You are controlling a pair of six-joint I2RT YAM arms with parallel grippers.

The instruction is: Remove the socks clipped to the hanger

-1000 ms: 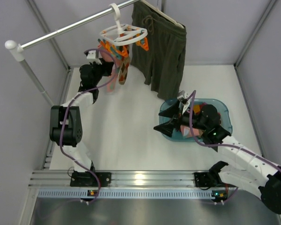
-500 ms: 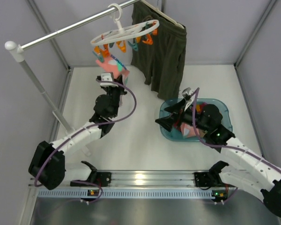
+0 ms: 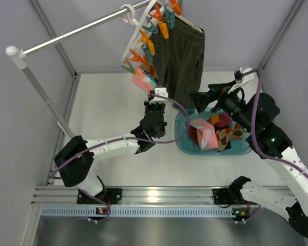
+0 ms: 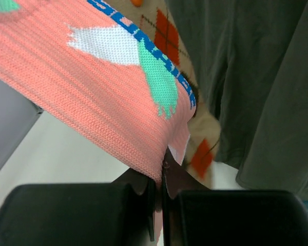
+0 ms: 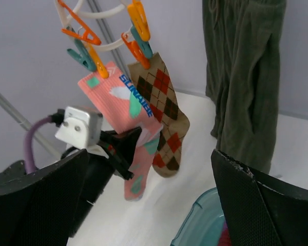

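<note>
Pinched shut, my left claw (image 4: 161, 171) grips the middle of the pink sock (image 4: 108, 102) at the bottom centre of my left wrist view; the sock stretches up to the upper left, pulled taut. Its top is held by an orange peg (image 5: 96, 62) on the hanger (image 5: 109, 14), which hangs tilted from the rail (image 3: 66, 37) at the top of the overhead frame; a diamond sock (image 5: 161, 102) is clipped just beside the pink one, with the olive shorts (image 3: 182, 56) to its right. My right claw (image 5: 150, 159) is spread wide and holds nothing, right of centre overhead above the teal tub (image 3: 182, 138); loose socks (image 3: 210, 130) lie inside that tub.
</note>
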